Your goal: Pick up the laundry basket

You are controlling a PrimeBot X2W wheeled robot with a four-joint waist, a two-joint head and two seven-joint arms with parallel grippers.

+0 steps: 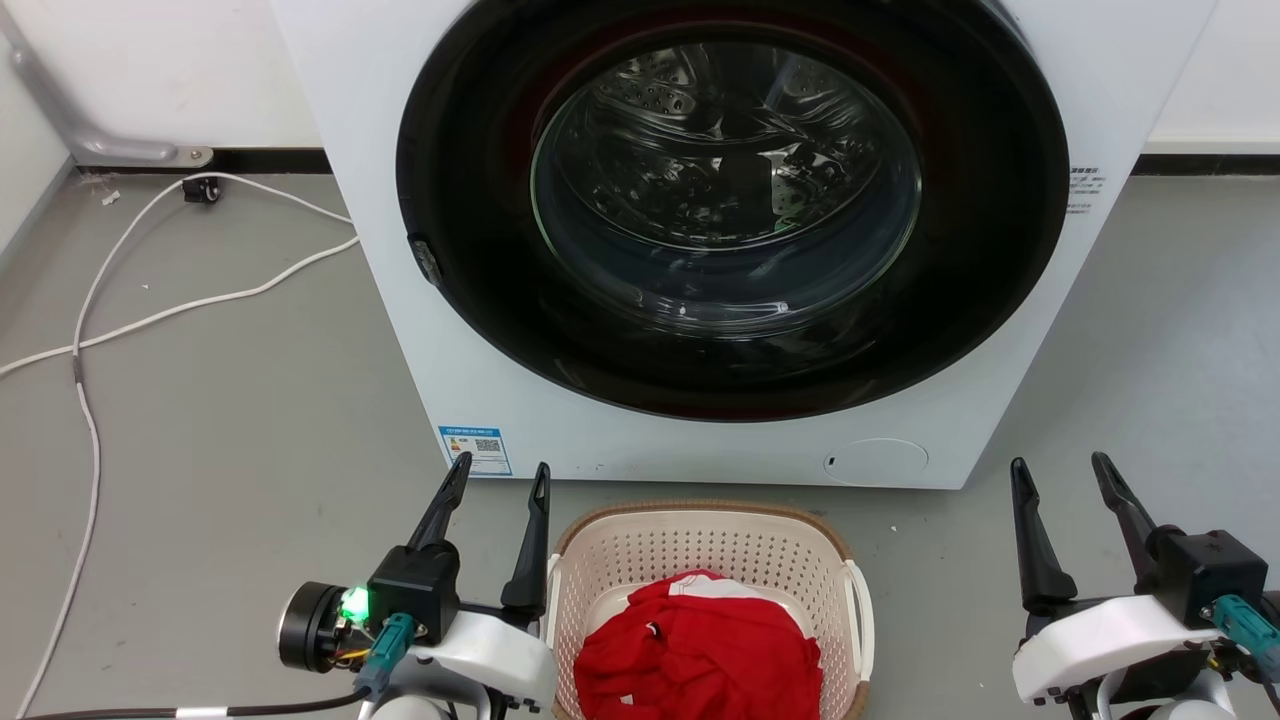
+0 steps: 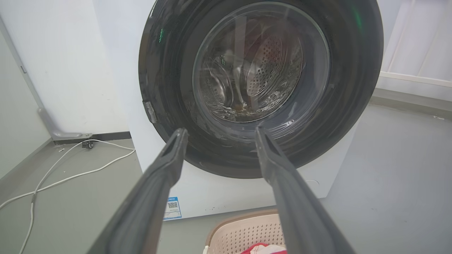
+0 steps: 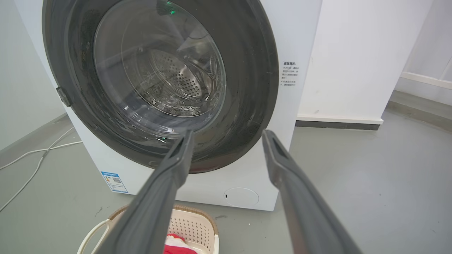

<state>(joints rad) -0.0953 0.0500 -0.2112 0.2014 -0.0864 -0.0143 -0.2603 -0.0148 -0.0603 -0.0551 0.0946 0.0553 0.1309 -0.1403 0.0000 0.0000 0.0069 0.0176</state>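
Observation:
The cream laundry basket (image 1: 700, 545) with a brown rim stands on the floor in front of the washing machine, holding a red garment (image 1: 695, 650). My left gripper (image 1: 500, 475) is open, its right finger close beside the basket's left rim. My right gripper (image 1: 1060, 470) is open too, well apart from the basket's right handle (image 1: 860, 615). In the left wrist view my left gripper (image 2: 219, 132) points at the machine door, with the basket (image 2: 243, 231) low at the bottom. In the right wrist view my right gripper (image 3: 227, 134) spans the door's edge, and the basket (image 3: 192, 224) shows bottom left.
The white washing machine (image 1: 400, 300) with its shut round door (image 1: 730, 200) stands just behind the basket. White cables (image 1: 150, 310) trail over the grey floor at the left. A wall and a grey pipe (image 1: 70, 120) close the back left corner.

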